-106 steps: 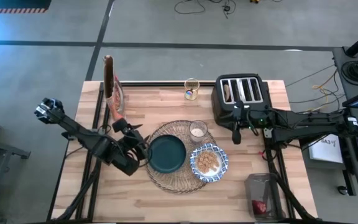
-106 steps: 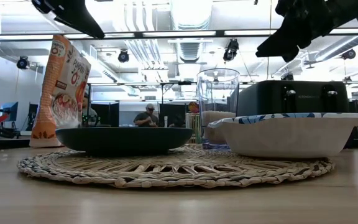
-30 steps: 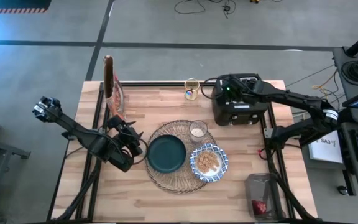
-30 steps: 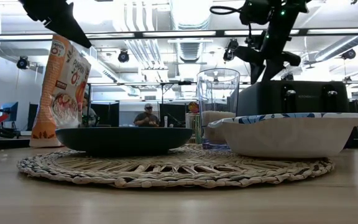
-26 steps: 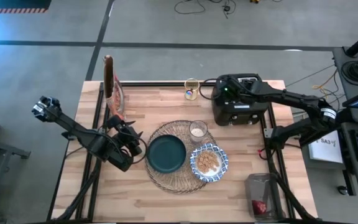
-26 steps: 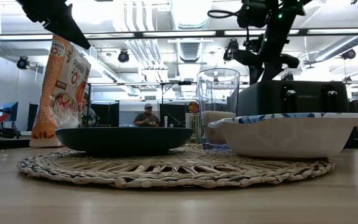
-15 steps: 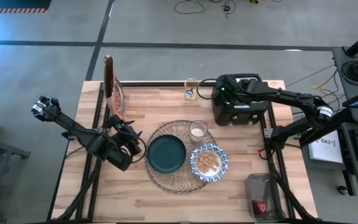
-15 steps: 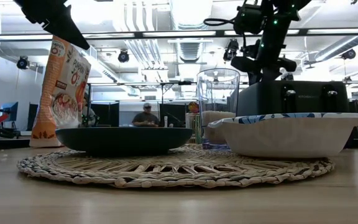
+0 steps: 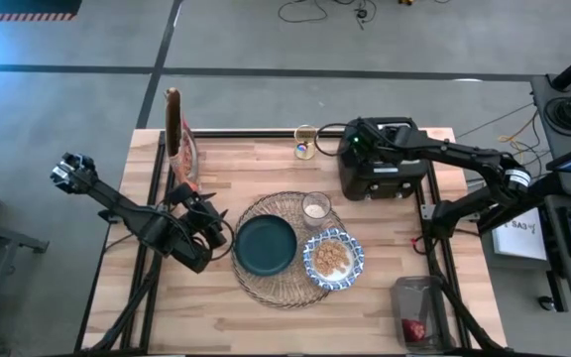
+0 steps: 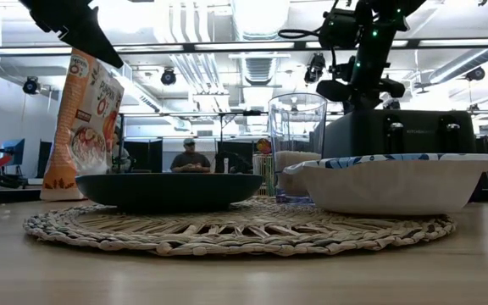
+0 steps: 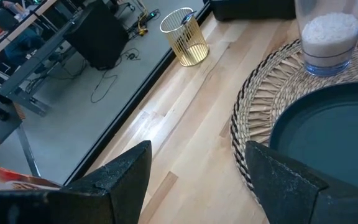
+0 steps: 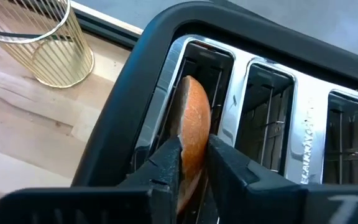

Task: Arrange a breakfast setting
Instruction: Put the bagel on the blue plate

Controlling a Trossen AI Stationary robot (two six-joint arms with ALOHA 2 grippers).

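right gripper (image 12: pixel 192 158): jaws pinch the bread ring (image 12: pixel 191 134), sitting in the toaster (image 12: pixel 278 93) slot.
risk: tilt your lift, it snags.
left gripper (image 11: pixel 191 180): wide, idle.

plate (image 10: pixel 169 190) + bowl (image 10: pixel 395 180) on mat (image 10: pixel 235 230) | glass (image 10: pixel 296 144) btwn, behind

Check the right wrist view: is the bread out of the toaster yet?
No: the bread sits in the toaster slot, pinched by the right gripper.
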